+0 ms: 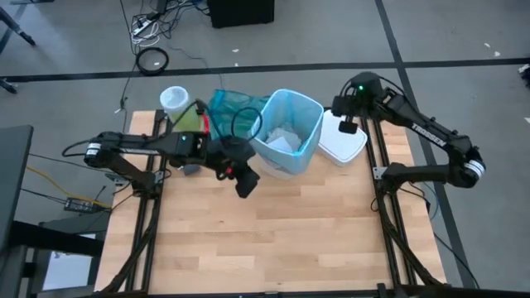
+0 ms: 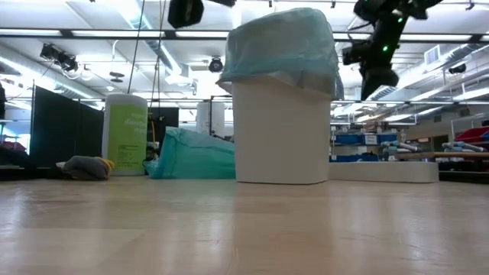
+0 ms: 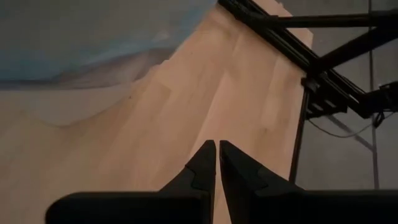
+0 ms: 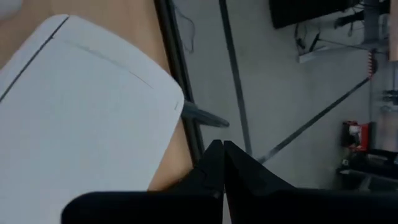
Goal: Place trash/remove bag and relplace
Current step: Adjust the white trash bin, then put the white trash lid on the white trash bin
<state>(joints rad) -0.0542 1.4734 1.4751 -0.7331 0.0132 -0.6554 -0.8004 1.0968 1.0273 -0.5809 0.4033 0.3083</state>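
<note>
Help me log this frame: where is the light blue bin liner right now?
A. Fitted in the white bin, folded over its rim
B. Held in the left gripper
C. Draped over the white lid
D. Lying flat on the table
A: the light blue liner lines the white bin, its edge folded over the rim, with white scraps inside.

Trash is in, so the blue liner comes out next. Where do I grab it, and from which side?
Grip the bag at the rim, where its plastic folds over the white bin edge and hangs outside. Probably come from above with the right gripper, which hovers shut beside that edge over the white lid.
</note>
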